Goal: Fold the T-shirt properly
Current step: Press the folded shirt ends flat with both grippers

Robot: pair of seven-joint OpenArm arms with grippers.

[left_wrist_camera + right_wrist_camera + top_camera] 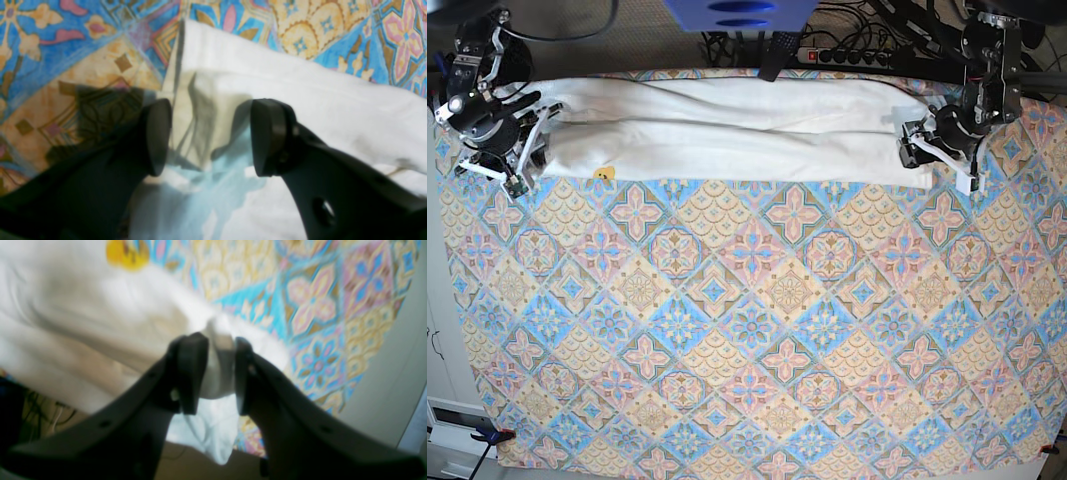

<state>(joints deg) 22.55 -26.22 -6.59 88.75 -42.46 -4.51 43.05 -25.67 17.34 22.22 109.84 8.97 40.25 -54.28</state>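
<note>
Here the T-shirt point(727, 135) lies folded into a long band along the far edge of the patterned cloth point(757, 330). The left gripper point(210, 136) holds its jaws spread over the shirt's right end. The right gripper point(220, 373) is opening around a bunch of fabric at the left end.

patterned tablecloth point(757, 330), folded white T-shirt point(727, 135) along its far edge

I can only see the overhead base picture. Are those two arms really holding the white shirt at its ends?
Observer: The right arm's own camera shows its jaws part open around a bunch of the shirt.
Operator: And the other arm?
Observer: Its camera shows the jaws standing wide apart, with an edge of the shirt between them but not squeezed.
</note>
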